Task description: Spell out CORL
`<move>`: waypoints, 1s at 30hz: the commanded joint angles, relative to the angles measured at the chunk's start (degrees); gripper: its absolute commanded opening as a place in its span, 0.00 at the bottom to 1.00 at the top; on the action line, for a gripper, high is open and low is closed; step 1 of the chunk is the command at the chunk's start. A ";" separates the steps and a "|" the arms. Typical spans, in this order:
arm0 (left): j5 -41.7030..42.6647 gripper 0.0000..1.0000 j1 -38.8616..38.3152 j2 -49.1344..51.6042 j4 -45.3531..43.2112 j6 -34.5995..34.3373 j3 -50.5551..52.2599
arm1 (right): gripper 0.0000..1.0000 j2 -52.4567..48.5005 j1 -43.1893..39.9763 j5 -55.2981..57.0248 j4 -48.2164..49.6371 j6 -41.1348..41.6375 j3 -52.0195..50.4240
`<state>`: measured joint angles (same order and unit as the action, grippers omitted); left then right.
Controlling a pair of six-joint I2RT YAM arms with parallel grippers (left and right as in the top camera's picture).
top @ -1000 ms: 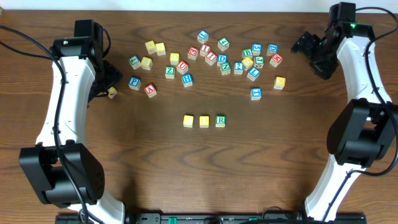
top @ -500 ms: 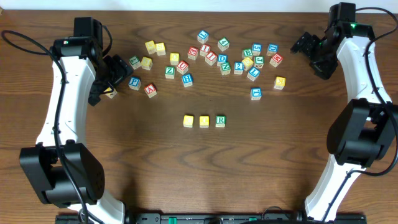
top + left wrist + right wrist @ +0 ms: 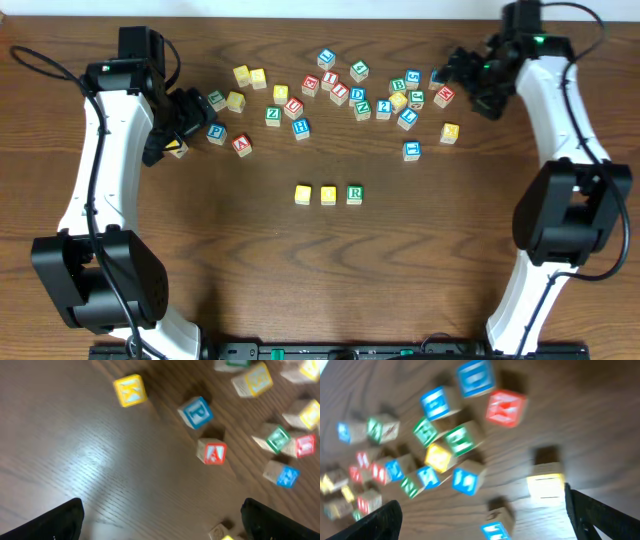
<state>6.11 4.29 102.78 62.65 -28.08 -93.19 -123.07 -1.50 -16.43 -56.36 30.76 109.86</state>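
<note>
Row point(image 3: 328, 194) of three blocks mid-table point(image 3: 200, 250), evenly gapped, none touching: two yellow, then green R block point(image 3: 354, 194) at the right end. Yellow faces too small to read; presumably C and O. Fourth place, just right of the R, not yet filled. L wanted.

Loose pile point(image 3: 360, 90) well behind the row, toward the far edge. Likeliest L: blue block point(image 3: 407, 119) on the near-right fringe of the pile; letter not certain at this size, and right wrist view blurred. Crowded spot, with green and yellow neighbours touching or just beside it on the far side.

Right gripper point(image 3: 468, 80) above the right edge of the pile, near a red block point(image 3: 444, 96); fingers point(image 3: 375, 522) spread wide at the frame corners, nothing between them. Left gripper point(image 3: 178, 125) over the left fringe, likewise spread and empty, yellow K block point(image 3: 130, 390) below it.

Judged step: fetch of the L by the right arm. To do it well:
- Confirm the letter before committing.
- Descend from straight above, jaws across the two free faces, not the sides pressed against neighbours.
- Centre before closing, to avoid nudging adjacent blocks.
- Lift vertically clear of the pile.
- Set down in line with the row, same gap as the others, letter face up.
- Keep the left arm away from the row.
</note>
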 commanded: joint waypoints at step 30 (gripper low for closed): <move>3.37 0.99 -0.13 0.57 -4.15 6.38 2.89 | 0.99 0.11 0.28 21.92 5.81 6.71 -0.07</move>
<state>8.93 4.29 102.78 60.25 -22.44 -91.09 -123.07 -1.50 4.67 -50.52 36.53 109.86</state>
